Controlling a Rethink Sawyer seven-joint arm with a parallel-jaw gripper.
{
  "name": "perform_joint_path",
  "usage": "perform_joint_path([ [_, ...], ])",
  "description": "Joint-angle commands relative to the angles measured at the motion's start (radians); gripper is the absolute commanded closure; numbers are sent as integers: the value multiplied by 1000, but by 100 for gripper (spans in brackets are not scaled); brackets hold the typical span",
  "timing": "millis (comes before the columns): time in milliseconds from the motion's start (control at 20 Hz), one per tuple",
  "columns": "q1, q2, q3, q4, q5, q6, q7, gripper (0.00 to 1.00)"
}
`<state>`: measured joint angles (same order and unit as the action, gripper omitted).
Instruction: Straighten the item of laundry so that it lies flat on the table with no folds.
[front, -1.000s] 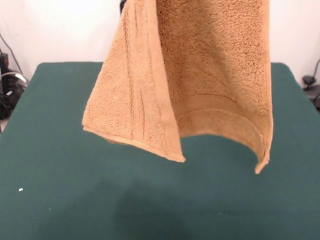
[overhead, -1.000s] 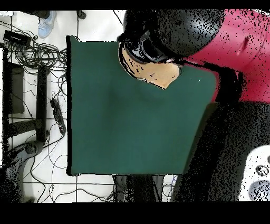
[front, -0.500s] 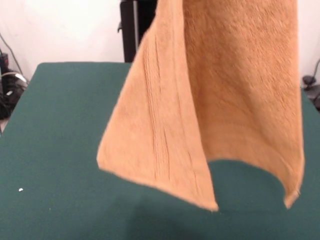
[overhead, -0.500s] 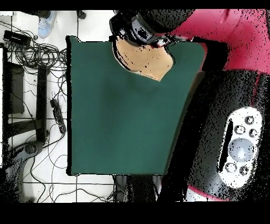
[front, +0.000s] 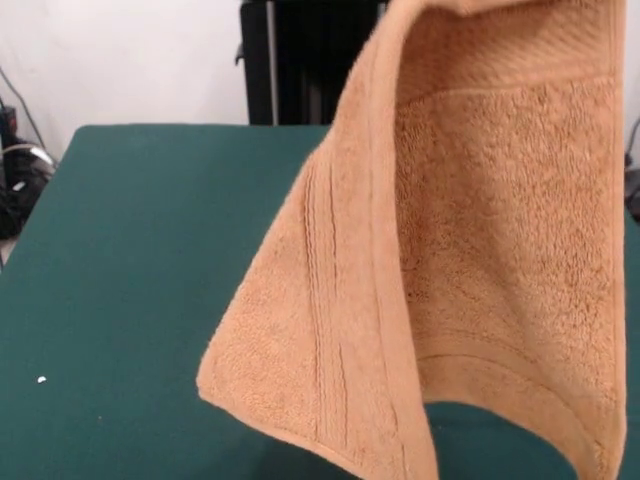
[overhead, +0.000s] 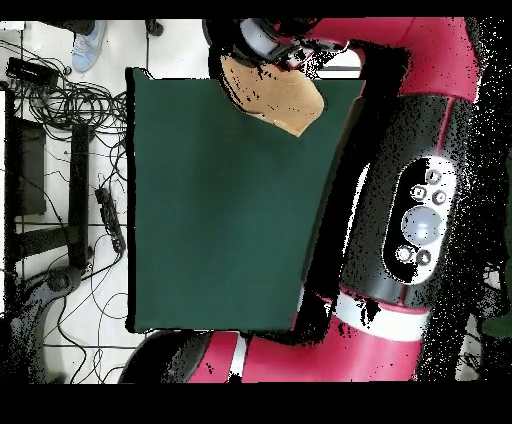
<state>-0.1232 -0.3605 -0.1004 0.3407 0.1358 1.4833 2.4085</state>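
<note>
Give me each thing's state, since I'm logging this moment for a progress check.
Orange-tan terry towel: hanging in the air, draped with a vertical fold, not flat.
Dark green cloth-covered table: nothing of the towel visibly spread on it.
Red and black arm: stretched over the table's side.

Orange-tan towel (front: 470, 260) hanging folded, lifted above green table (front: 130, 270).

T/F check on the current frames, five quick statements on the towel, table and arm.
1. The towel hangs in the air, folded on itself. True.
2. The towel lies flat on the table. False: it hangs draped, not spread out.
3. Ribbed bands show on the towel. True.
4. The table cloth is red. False: it is dark green.
5. In the overhead view the arm is absent. False: it runs along the table's right side.
</note>
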Motion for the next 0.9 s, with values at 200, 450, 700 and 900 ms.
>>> perform_joint_path([
  [200, 40, 66, 76, -43, 38, 14, 59, 100],
  [450, 32, -60, 86, 314, 37, -267, 14, 100],
  [700, 12, -145, 119, 615, 53, -538, -32, 100],
  [900, -8, -162, 154, 717, 62, -654, -69, 100],
])
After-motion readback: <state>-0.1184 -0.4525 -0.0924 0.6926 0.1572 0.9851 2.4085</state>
